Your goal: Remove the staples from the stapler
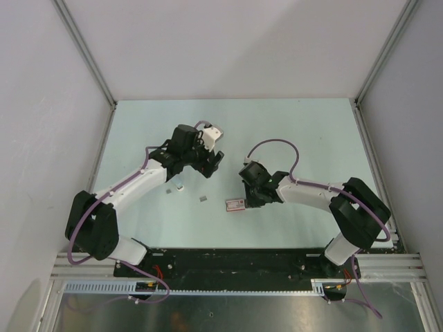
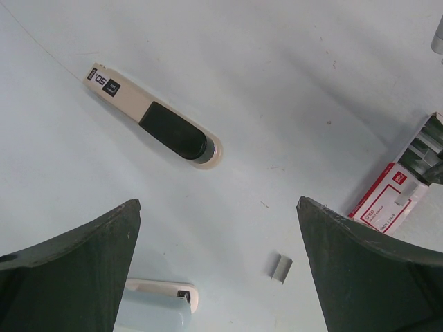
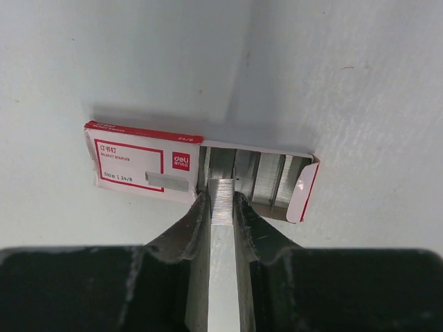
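Your stapler (image 2: pixel 152 117) lies flat on the table (image 2: pixel 311 69) just ahead of the wide-open left gripper (image 2: pixel 218 202), while the right gripper (image 3: pixel 221 197) pinches 1 staple strip (image 3: pixel 221 206) at the box (image 3: pixel 131 162) mouth: stowing step, I'd say, so slide it in level, then release.

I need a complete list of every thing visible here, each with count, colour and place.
table: one, pale green, beneath all.
stapler: one, beige-black, lying flat on it.
staple box: one, red-white, open, on table centre.
loose staple strips: two, grey, left of box.
held staple strip: one, silvery, at box mouth.
pale blue object: one, partly hidden, between loose strips.
left fingers: two, black, open.
right fingers: two, black, shut on held staple strip.
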`<state>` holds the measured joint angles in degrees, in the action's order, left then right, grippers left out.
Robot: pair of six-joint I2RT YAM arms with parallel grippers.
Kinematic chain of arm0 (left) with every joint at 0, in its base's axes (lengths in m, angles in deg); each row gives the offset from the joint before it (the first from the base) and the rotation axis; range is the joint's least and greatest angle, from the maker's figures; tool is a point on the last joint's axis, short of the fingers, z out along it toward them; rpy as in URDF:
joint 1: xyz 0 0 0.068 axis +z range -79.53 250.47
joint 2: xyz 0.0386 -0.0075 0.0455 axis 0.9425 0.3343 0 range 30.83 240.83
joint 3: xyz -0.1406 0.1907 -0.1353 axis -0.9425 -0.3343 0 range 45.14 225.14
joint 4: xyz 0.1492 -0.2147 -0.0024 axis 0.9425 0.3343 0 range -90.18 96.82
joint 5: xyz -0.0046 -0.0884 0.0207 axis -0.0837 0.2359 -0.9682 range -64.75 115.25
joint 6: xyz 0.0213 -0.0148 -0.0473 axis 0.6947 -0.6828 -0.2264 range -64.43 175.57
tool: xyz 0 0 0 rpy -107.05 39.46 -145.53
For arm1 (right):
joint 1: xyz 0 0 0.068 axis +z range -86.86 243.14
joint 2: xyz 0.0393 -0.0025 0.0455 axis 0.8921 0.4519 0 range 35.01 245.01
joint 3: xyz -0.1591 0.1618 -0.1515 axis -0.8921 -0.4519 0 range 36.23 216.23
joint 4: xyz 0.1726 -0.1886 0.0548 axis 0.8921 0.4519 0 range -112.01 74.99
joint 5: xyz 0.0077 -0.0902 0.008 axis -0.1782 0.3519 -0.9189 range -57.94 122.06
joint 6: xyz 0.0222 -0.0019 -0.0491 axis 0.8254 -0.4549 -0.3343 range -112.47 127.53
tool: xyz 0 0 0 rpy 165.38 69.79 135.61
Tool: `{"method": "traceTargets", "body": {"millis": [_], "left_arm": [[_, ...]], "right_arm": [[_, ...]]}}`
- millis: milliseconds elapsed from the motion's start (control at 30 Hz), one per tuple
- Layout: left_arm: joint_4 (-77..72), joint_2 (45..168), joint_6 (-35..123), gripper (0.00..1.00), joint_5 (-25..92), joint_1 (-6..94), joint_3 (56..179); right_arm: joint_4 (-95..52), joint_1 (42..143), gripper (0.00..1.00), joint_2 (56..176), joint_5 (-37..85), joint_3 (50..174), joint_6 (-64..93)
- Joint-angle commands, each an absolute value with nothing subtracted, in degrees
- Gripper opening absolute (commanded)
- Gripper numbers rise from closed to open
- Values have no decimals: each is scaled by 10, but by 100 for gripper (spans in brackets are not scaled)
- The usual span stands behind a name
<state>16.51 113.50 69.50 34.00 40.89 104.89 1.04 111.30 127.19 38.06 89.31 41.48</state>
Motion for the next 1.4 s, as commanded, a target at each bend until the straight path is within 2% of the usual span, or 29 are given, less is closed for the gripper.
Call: {"method": "traceTargets", "body": {"millis": [0, 233, 433, 867, 1100, 1367], "left_arm": [[158, 1110, 698, 99, 353, 412, 1049], [159, 1110, 698, 99, 353, 412, 1049], [159, 1109, 698, 99, 354, 412, 1049], [159, 1104, 697, 99, 356, 412, 1049], [160, 1101, 699, 99, 355, 412, 1047], [161, 1103, 699, 100, 356, 412, 1047]], "right_arm": [[0, 1112, 0, 1278, 394, 917, 405], [6, 1114, 0, 1282, 392, 917, 405], [5, 1114, 16, 1280, 393, 917, 405], [15, 1121, 32, 1272, 396, 928, 404], [17, 1122, 33, 1270, 398, 929, 405], [26, 1115, 25, 1248, 405, 933, 404]]}}
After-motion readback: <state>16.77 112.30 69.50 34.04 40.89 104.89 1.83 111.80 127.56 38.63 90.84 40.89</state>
